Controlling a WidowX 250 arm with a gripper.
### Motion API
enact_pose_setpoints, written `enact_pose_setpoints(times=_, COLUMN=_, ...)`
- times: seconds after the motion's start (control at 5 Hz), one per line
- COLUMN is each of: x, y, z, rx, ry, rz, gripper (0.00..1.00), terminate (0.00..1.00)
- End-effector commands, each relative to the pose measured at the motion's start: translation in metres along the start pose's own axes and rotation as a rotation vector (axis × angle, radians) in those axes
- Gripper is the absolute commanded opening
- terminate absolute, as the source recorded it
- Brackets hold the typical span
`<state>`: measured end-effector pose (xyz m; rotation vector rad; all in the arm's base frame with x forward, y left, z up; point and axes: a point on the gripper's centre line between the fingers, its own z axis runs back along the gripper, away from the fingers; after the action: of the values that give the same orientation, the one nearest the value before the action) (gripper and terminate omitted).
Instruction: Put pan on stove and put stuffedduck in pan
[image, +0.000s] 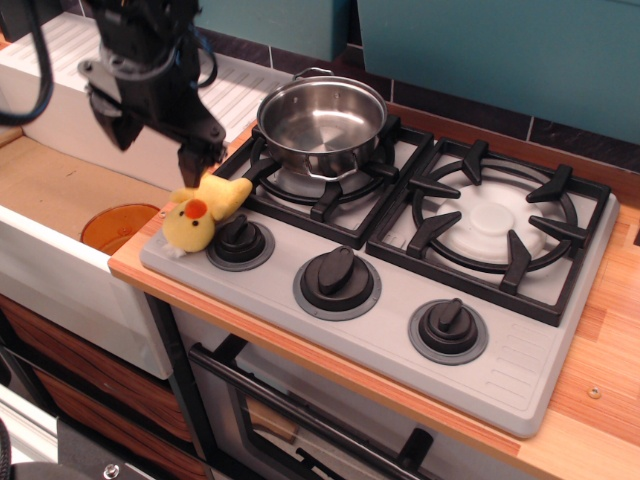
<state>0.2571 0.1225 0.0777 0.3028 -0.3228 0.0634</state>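
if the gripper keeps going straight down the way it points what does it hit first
Most likely the stuffedduck: the open gripper points down just above its back end. Depth is unclear from this single view.

I see open room above the duck (200, 215), only the gripper (155, 140) over it. Left knob (240, 240) touches its right side; pan (322, 122) on the rear-left burner is unobstructed from above. Right grate (495, 225) bare.

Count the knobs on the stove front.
3, in a row along the stove's front edge: left knob beside the stuffedduck, middle knob, right knob. None appear hidden.
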Motion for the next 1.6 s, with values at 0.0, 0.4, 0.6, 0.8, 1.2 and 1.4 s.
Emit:
enact_pose_setpoints(times=0.0, x=-0.003, y=-0.008, z=0.003, rx=0.037, ry=-0.097, rz=0.04, gripper=1.0, terminate=0.0)
enact_pose_setpoints(times=0.4, x=-0.002, y=-0.023, z=-0.017, rx=0.019, ry=-0.148, rz=0.054, gripper=1.0, terminate=0.0)
enact_pose_setpoints(times=0.6, x=-0.005, y=-0.026, z=-0.027, rx=0.012, ry=-0.162, rz=0.058, gripper=1.0, terminate=0.0)
enact_pose_setpoints(times=0.8, x=-0.015, y=-0.021, z=-0.032, rx=0.037, ry=-0.159, rz=0.069, gripper=1.0, terminate=0.0)
enact_pose_setpoints(times=1.2, x=-0.018, y=-0.025, z=-0.04, rx=0.001, ry=-0.116, rz=0.083, gripper=0.0, terminate=0.0)
enact_pose_setpoints(times=1.4, x=-0.011, y=-0.02, z=-0.037, rx=-0.029, ry=-0.098, rz=0.066, gripper=0.0, terminate=0.0)
